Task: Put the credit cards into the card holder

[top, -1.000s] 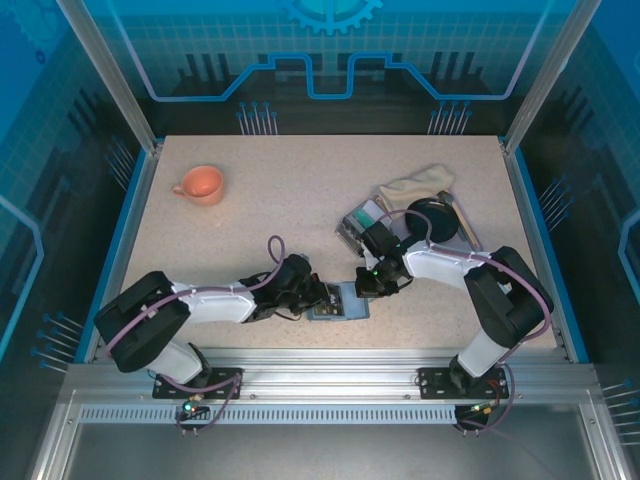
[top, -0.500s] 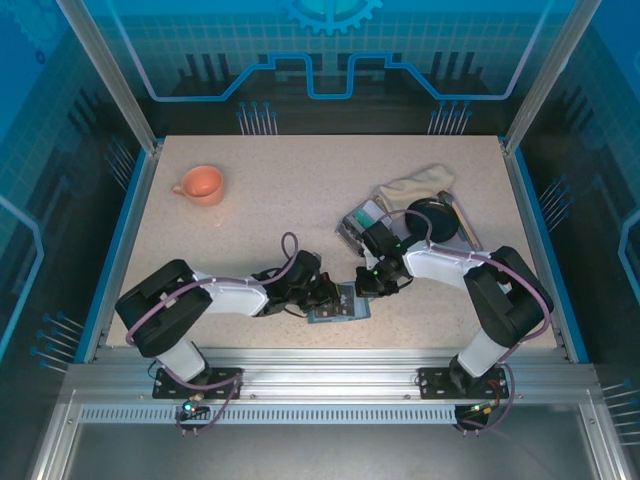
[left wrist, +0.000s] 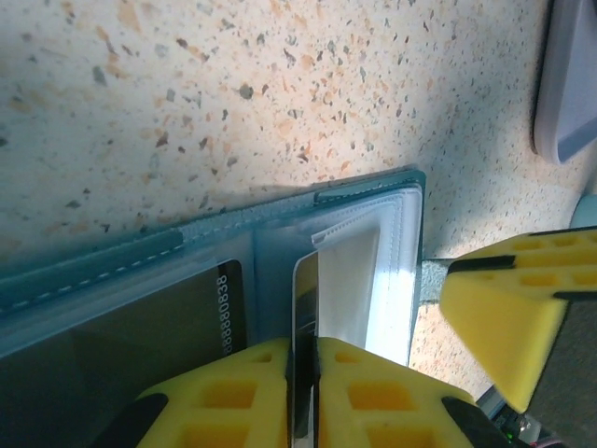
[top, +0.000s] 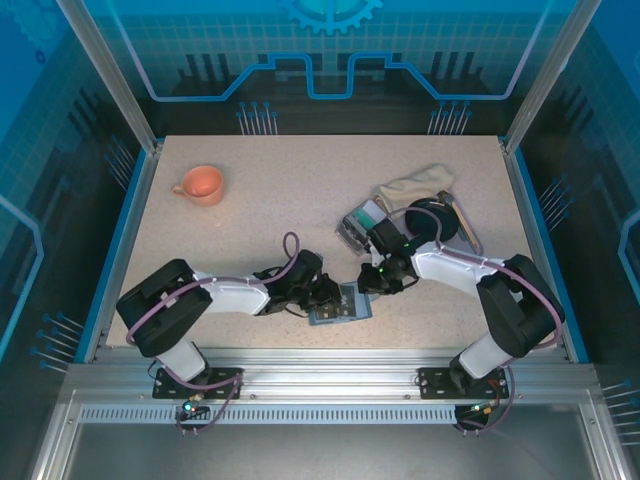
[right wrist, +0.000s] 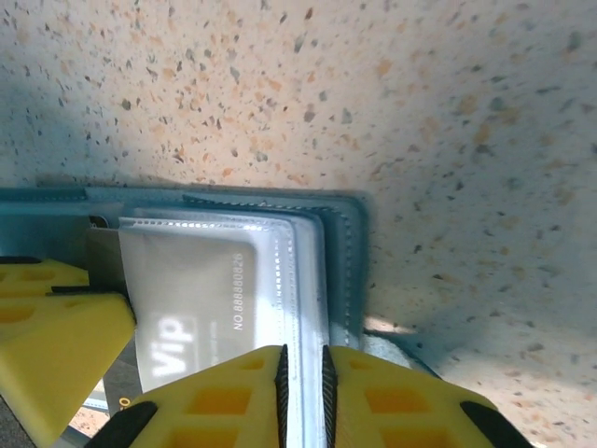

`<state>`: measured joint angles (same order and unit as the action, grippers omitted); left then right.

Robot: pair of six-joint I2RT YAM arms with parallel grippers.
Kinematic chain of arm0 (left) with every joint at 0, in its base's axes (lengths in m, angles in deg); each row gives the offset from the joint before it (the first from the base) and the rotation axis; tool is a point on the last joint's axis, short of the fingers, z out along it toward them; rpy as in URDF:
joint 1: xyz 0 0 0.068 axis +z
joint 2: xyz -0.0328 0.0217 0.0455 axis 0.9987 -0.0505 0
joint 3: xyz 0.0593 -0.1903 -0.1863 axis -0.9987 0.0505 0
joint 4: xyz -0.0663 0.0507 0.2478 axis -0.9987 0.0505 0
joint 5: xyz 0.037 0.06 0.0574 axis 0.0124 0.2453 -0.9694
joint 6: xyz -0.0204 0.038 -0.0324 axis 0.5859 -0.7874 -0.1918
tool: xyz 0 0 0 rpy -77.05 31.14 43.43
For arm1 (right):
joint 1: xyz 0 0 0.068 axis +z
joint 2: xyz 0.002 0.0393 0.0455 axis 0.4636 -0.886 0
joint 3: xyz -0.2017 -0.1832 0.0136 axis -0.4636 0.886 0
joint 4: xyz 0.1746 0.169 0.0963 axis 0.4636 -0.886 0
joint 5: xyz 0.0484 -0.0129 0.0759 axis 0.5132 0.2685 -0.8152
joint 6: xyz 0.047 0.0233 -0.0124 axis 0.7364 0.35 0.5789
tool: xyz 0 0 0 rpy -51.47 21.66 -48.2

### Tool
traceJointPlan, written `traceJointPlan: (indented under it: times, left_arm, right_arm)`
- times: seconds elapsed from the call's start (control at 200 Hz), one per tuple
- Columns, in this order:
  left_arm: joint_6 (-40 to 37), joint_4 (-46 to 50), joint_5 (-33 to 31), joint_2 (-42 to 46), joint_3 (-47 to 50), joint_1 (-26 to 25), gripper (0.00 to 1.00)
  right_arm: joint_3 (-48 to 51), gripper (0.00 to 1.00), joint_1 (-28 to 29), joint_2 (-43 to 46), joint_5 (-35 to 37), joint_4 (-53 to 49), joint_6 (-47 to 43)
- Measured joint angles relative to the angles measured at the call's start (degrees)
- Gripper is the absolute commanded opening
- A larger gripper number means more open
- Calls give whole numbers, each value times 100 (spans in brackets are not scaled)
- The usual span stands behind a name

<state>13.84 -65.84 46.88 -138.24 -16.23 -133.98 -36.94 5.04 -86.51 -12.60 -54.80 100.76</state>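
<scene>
Left gripper (left wrist: 303,362) is pinching a credit card (left wrist: 305,299) edge-on, its tip at the mouth of a clear sleeve (left wrist: 347,271) in the open card holder (left wrist: 112,271). Right gripper (right wrist: 303,369) is slightly open over the holder's sleeve edge, holding nothing, I think; the view's tight. Holder lies flat on the table (top: 280,200), near the front edge, between both grippers.
</scene>
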Motion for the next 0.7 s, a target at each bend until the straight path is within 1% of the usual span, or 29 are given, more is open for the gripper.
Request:
traceJointPlan:
  times: [0.135, 0.24, 0.37, 0.425, 0.525, 0.63, 0.7]
  left_arm:
    - [0, 87, 0, 11, 0, -13, 15]
    - [-7, 129, 0, 31, 0, -13, 19]
    - [-7, 254, 4, 42, 0, -13, 20]
    - [-13, 286, 7, 52, 0, -13, 22]
    - [-24, 400, 22, 125, 11, -13, 18]
    - [-52, 492, 26, 160, 22, -13, 10]
    - [-46, 518, 28, 160, 22, -13, 7]
  right_arm:
    - [0, 20, -24, -2, 31, -85, -7]
    - [0, 19, -26, -28, 28, -101, -22]
    - [39, 19, -26, -114, 26, -92, -22]
    - [61, 19, -26, -146, 24, -94, -22]
    - [72, 19, -26, -199, 4, -90, -20]
    - [81, 18, -26, -210, -20, -76, -20]
    - [90, 17, -26, -210, -37, -68, -20]
